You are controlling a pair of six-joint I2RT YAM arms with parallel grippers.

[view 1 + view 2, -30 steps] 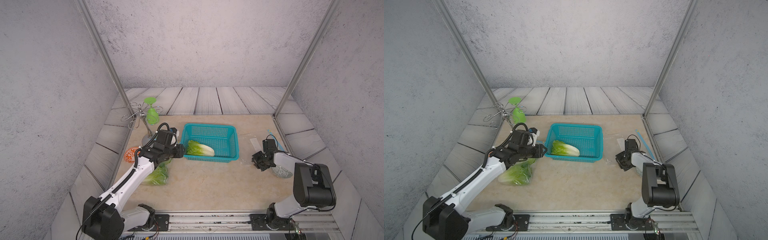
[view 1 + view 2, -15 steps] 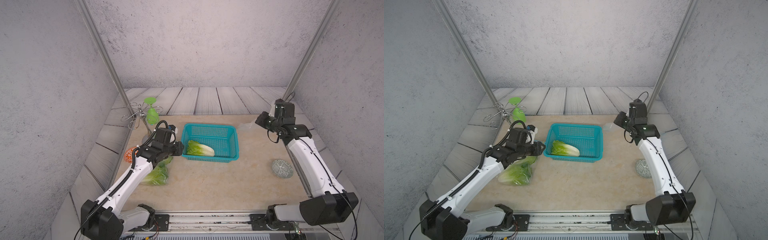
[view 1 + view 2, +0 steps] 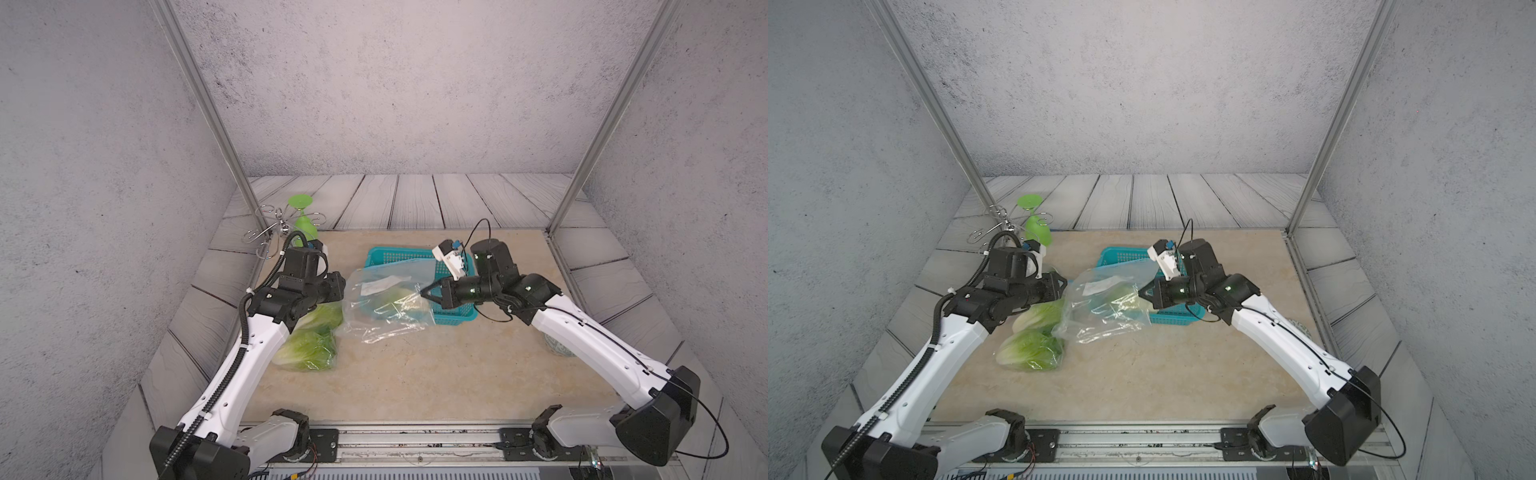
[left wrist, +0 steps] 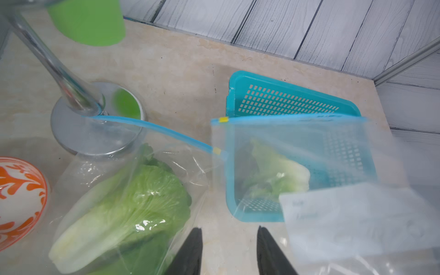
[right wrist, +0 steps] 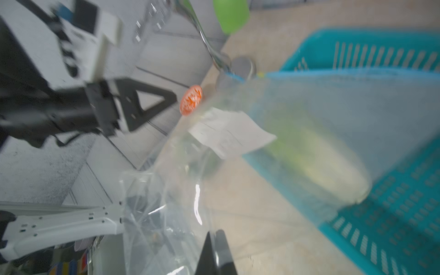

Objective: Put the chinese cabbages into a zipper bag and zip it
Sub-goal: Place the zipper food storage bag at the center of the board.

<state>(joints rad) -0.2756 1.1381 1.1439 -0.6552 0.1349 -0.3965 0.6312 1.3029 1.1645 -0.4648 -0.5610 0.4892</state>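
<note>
A: Right gripper (image 3: 422, 293)?
B: Clamped on the zipper bag (image 3: 384, 307), lifted; one cabbage (image 4: 283, 176) beyond its tips in the basket (image 4: 285, 102).
A: Left gripper (image 4: 229, 229)?
B: Jaws apart, empty; two bagged cabbages (image 3: 309, 352) just beside it.

Two bagged green cabbages (image 3: 309, 347) lie on the table (image 3: 415, 374); a third cabbage (image 3: 397, 302) lies in the basket (image 3: 459, 318), behind the zipper bag (image 3: 376, 328).

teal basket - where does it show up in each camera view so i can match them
Top view: teal basket mid-table, front part behind the clear bag.
Top view: basket again mid-table, a little further left in frame.
Left wrist: basket behind the bag's blue zip edge, mesh wall showing.
Right wrist: blurred basket behind the bag.
Shared landmark: green goblet, in all four views.
</note>
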